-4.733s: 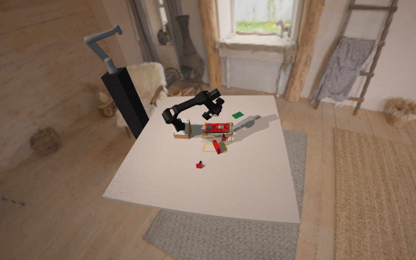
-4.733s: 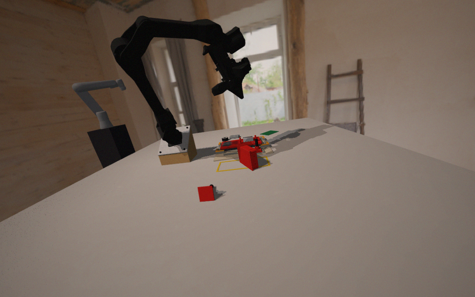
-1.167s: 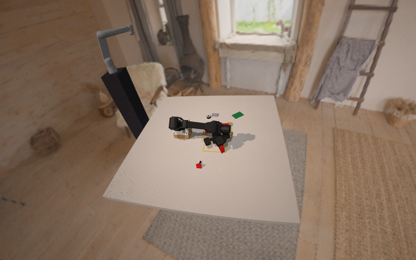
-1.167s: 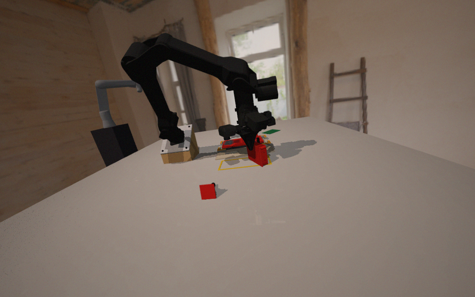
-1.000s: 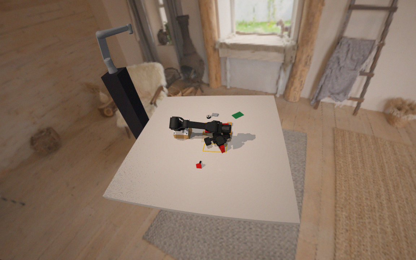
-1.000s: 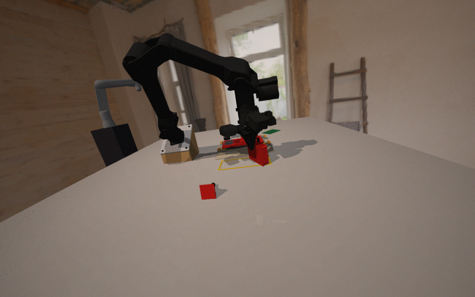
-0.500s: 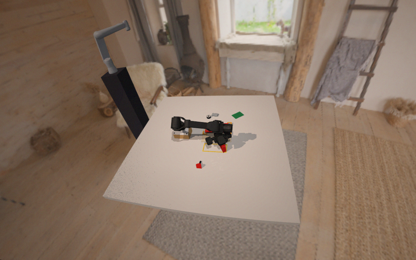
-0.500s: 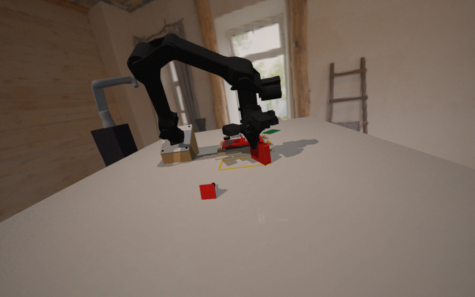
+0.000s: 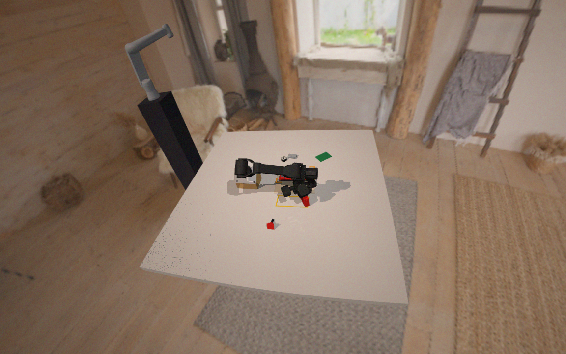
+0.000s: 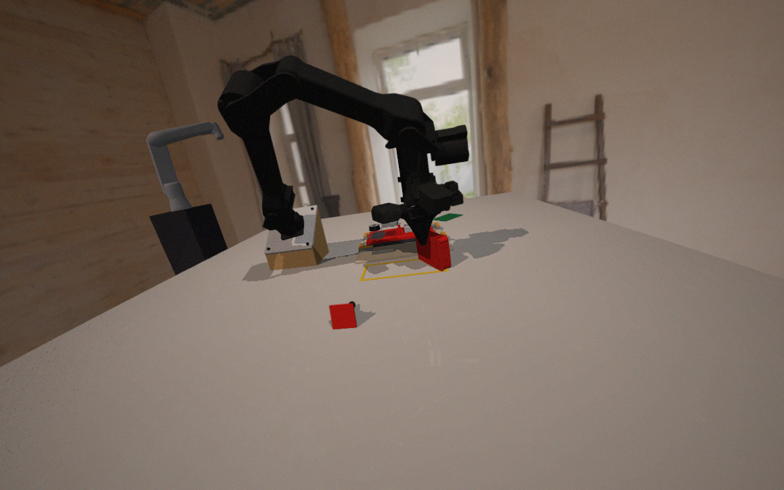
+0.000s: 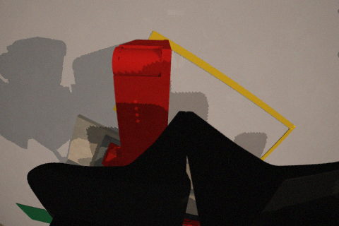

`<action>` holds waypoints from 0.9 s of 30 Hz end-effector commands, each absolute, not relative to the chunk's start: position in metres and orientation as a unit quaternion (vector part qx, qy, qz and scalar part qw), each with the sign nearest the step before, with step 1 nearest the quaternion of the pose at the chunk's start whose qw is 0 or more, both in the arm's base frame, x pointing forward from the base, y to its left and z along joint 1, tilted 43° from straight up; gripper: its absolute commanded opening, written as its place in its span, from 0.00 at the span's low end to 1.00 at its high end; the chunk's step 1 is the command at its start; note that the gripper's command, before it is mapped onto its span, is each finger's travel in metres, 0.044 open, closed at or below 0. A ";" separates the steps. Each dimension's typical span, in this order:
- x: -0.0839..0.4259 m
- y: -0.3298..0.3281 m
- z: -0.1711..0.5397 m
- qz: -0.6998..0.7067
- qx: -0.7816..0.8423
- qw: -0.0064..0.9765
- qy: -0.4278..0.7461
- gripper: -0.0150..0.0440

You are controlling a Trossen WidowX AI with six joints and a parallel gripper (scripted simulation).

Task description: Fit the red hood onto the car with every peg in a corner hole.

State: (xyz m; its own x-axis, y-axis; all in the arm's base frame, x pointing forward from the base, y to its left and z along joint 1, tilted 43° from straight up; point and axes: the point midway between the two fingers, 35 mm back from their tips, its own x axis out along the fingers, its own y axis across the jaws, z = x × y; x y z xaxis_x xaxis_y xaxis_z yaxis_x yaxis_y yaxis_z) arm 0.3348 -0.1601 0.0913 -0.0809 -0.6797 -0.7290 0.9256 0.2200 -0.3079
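The red hood (image 9: 305,201) (image 10: 434,250) (image 11: 141,85) hangs on edge, long side pointing down, at my gripper (image 9: 301,193) (image 10: 422,235) (image 11: 184,118). The fingers are pressed together and seem to pinch a thin wall of the hood; the contact itself is hidden behind the left finger. The hood hangs over one side of a yellow outlined rectangle (image 9: 289,206) (image 10: 395,276) (image 11: 226,80) on the table. The car chassis (image 9: 282,177) (image 10: 386,236) sits in its jig just behind the gripper, mostly hidden by the arm. Its pegs and engine cannot be made out.
A small red cube with a black knob (image 9: 270,225) (image 10: 343,316) lies in front of the rectangle. A green patch (image 9: 323,156) (image 10: 447,216) (image 11: 35,213) and small grey parts (image 9: 292,156) lie behind the car. The arm's base block (image 9: 246,182) (image 10: 294,243) stands to the left.
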 end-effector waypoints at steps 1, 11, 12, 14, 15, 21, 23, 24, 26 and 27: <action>0.337 -0.160 0.090 -0.609 0.147 0.661 0.414 0.25; 0.343 -0.153 0.093 -0.608 0.147 0.661 0.415 0.25; 0.344 -0.149 0.098 -0.608 0.148 0.661 0.415 0.25; 0.347 -0.135 0.112 -0.608 0.148 0.660 0.415 0.25; 0.347 -0.127 0.120 -0.607 0.148 0.660 0.416 0.25; 0.347 -0.104 0.146 -0.608 0.148 0.660 0.416 0.25; 0.350 -0.106 0.143 -0.603 0.147 0.667 0.412 0.25; 0.350 -0.106 0.143 -0.603 0.147 0.667 0.412 0.25; 0.350 -0.106 0.143 -0.603 0.147 0.667 0.412 0.25; 0.350 -0.106 0.143 -0.603 0.147 0.667 0.412 0.25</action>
